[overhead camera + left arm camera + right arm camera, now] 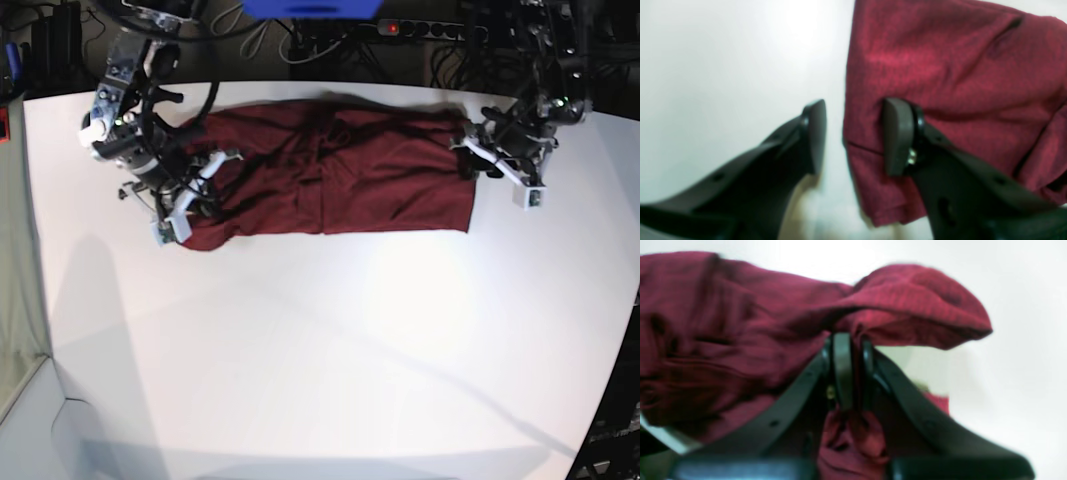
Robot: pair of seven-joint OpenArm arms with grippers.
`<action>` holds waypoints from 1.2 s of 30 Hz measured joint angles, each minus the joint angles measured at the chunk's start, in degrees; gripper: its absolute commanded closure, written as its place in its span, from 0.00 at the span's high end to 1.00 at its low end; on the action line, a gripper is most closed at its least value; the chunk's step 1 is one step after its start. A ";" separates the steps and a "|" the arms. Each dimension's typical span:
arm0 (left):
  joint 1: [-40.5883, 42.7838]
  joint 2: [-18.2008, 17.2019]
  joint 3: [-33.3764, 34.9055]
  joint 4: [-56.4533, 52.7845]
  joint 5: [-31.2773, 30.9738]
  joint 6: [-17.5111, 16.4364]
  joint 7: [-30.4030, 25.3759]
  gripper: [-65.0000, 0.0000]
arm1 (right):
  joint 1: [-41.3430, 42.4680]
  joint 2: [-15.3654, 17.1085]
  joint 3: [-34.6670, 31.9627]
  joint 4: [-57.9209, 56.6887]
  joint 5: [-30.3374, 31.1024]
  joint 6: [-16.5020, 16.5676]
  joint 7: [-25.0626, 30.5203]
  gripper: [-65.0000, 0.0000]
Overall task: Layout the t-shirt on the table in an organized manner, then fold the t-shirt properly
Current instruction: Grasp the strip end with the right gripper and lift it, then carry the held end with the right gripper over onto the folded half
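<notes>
Base view is showing the t-shirt (pixel 330 170) lying as a long band on the table (pixel 330 340) between both arms: right fingers (pixel 848 370) clamping bunched cloth, left fingers (pixel 853 136) standing apart astride its edge; folding appears half done.

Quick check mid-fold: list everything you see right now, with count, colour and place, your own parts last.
t-shirt: one, dark red, spread across the far part of the table, bunched at the end by the right tool.
table: one, white, fills most of the base view.
power strip: one, dark with a red light, behind the table's far edge.
right tool: one, black, shut on a fold of the t-shirt.
left tool: one, black, open, straddling the t-shirt's edge.
</notes>
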 measured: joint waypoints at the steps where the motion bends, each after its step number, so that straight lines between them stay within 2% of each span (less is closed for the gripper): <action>1: 0.11 -0.02 -0.02 0.17 0.00 0.00 -0.02 0.42 | -0.13 0.02 -0.87 0.37 -0.28 0.02 0.00 0.00; 10: 0.44 -0.02 -0.02 5.49 -0.24 0.09 0.17 0.42 | -0.42 0.13 -6.67 1.14 -0.39 0.00 0.37 0.00; 13: 1.27 0.20 -2.14 8.37 -5.81 0.00 0.50 0.42 | -0.33 0.20 -6.78 1.14 -0.39 0.00 0.37 0.00; 17: 1.55 -0.37 -8.68 9.46 -11.21 0.39 -0.15 0.42 | -0.22 0.35 -7.23 1.16 -0.42 0.02 0.37 0.00; 20: 1.66 -0.50 -11.04 6.19 -9.18 0.50 -0.26 0.42 | -0.26 0.48 -7.54 3.23 -0.85 0.02 0.20 0.00; 23: 1.11 -0.07 -10.88 2.34 -5.11 0.85 1.42 0.42 | 0.26 1.01 -9.07 3.87 -1.14 0.00 0.42 0.00; 25: -0.04 0.33 -10.82 0.87 -4.33 0.55 0.37 0.42 | 0.63 1.46 -10.97 4.33 -0.87 0.02 0.39 0.00; 30: -1.27 2.23 -10.75 -1.99 -1.05 0.61 0.42 0.42 | 0.55 6.19 -19.34 4.42 -0.96 0.04 6.67 0.00; 35: -1.84 2.99 -6.67 -2.01 2.29 0.59 1.07 0.42 | 0.24 10.16 -29.03 4.42 -1.18 0.13 9.31 0.00; 36: -2.10 3.02 -6.25 -2.01 3.26 0.59 0.98 0.42 | 0.24 10.51 -30.95 4.39 -1.01 -1.53 9.70 0.00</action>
